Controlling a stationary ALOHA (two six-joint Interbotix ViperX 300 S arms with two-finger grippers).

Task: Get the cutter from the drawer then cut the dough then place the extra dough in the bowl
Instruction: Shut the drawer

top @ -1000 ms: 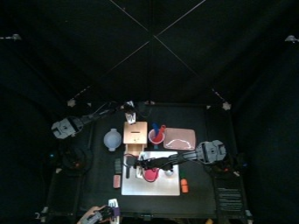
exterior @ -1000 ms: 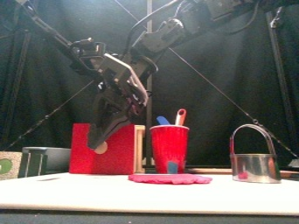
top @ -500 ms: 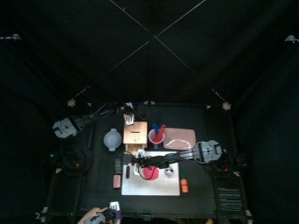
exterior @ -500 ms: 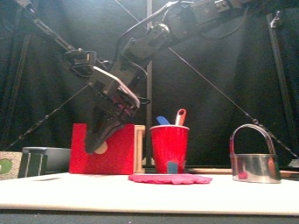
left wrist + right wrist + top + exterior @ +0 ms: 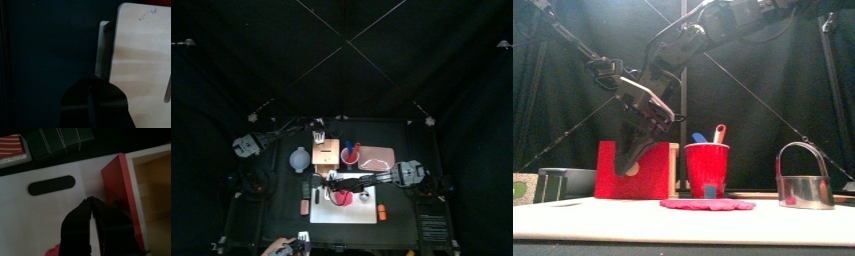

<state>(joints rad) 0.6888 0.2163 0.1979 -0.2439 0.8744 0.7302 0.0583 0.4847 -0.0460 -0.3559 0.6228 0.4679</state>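
Black curtains wall the booth. From above, the table point(image 5: 271, 215) carries a white board point(image 5: 331, 213) near its front edge, with the dough point(image 5: 342, 198) at the board's middle. Over the last second the right gripper point(image 5: 326, 181) has slid along the board's back edge toward its back-left corner, in front of the wooden box point(image 5: 326, 150). The bowl point(image 5: 299, 158) sits beside the box, toward the table's left edge. The left gripper point(image 5: 318, 128) hangs behind the box.

From the front, the cutter point(image 5: 803, 180) already stands near the board's right edge, so the fetching seems done. The reach toward the red drawer front point(image 5: 609, 178) looks like closing the drawer before cutting. The cutter stands upright on its round rim with its wire handle arching up, so its long axis is vertical. The dough lies flat before the red cup point(image 5: 707, 170).

The left wrist view shows the jaws pressed together on nothing, over the dark table just behind the box.

The right wrist view shows the jaws pinched to a point and empty, over the board just beside the red front. Whether the drawer is fully in, I cannot tell.
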